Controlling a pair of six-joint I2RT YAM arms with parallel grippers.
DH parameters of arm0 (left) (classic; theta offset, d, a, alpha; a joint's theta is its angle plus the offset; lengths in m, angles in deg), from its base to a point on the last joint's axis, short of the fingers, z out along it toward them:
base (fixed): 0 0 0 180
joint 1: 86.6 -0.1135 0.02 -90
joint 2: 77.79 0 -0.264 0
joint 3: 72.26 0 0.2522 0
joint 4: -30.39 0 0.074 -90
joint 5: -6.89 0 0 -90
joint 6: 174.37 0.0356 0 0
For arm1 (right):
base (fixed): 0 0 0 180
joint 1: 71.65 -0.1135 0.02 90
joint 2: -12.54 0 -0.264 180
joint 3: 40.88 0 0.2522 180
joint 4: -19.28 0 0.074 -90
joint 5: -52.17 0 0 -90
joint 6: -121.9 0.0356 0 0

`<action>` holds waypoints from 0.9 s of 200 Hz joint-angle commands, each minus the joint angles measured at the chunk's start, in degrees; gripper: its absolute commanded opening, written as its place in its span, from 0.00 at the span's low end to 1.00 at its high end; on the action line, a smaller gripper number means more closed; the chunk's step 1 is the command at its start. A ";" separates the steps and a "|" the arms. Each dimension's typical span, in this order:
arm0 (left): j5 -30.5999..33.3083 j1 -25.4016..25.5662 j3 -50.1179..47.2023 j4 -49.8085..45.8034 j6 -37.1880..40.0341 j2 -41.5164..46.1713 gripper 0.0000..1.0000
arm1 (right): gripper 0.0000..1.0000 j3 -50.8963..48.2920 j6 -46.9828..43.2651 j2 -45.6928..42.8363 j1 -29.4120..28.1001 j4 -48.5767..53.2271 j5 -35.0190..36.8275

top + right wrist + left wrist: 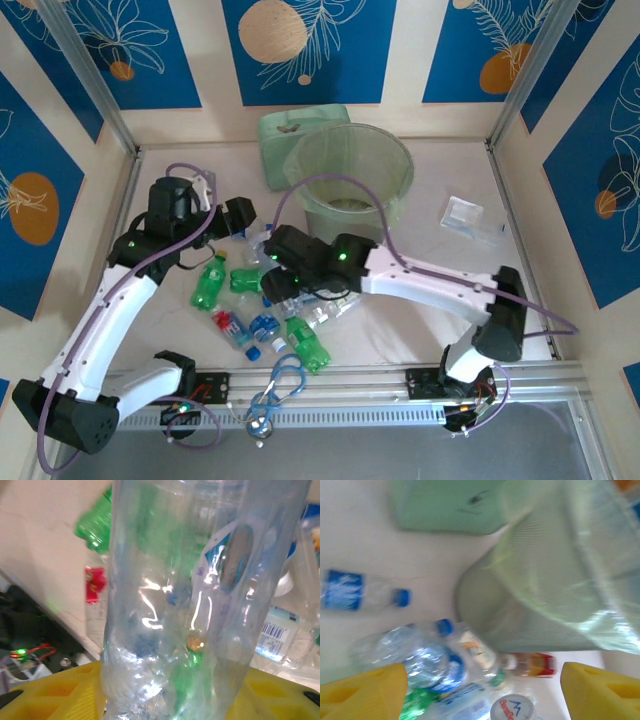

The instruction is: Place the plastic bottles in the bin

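Plastic bottles (262, 305): lying in a loose heap on the worktop (440, 300), centre-left, in front of the bin and just ahead of the front rail (350, 380). The heap includes a green bottle (208, 285) at its left edge, a second green one (308, 345) at its near right, and red-labelled (225, 322) and blue-labelled (265, 328) ones between them. In the left wrist view one blue-labelled bottle (360, 590) lies apart from the rest, and a red-labelled one (530, 664) lies beside the foot of the bin.

Bin (398, 190): upright at the far centre of the worktop, mouth open upward. Its contents cannot be made out through the wall. The mint-green box (300, 125) stands just behind it to the left.

Right claw (272, 265): reached across to the far side of the heap. In its wrist view a clear bottle (190, 580) stands between the yellow fingers (55, 690) and spans the whole gap. The right claw (170, 695) appears closed onto it, though the contact faces are hidden behind the plastic.

Left claw (240, 218): above the worktop at the far left of the heap, near the bin. Seen from its wrist, the left claw (480, 695) is spread wide, the fingers (365, 690) at opposite corners of the view, with nothing held.

Other items: a small clear packet (465, 215) lies right of the bin, well apart from the bottles. Blue loops (285, 385) rest on the front rail.
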 commanded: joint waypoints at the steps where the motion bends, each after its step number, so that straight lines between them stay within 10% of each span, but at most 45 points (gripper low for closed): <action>1: -16.84 -0.54 1.72 10.80 -4.23 -1.25 0.76 | 0.54 -1.68 -1.93 -4.67 1.73 -2.78 -1.24; 41: -26.62 0.30 3.01 15.74 -6.86 -3.87 0.69 | 0.55 -0.61 -3.05 -8.64 3.41 -3.23 -3.22; 180: -27.90 3.32 6.70 2.16 3.86 -9.45 0.38 | 0.54 2.95 -4.52 -7.08 2.99 0.23 -2.94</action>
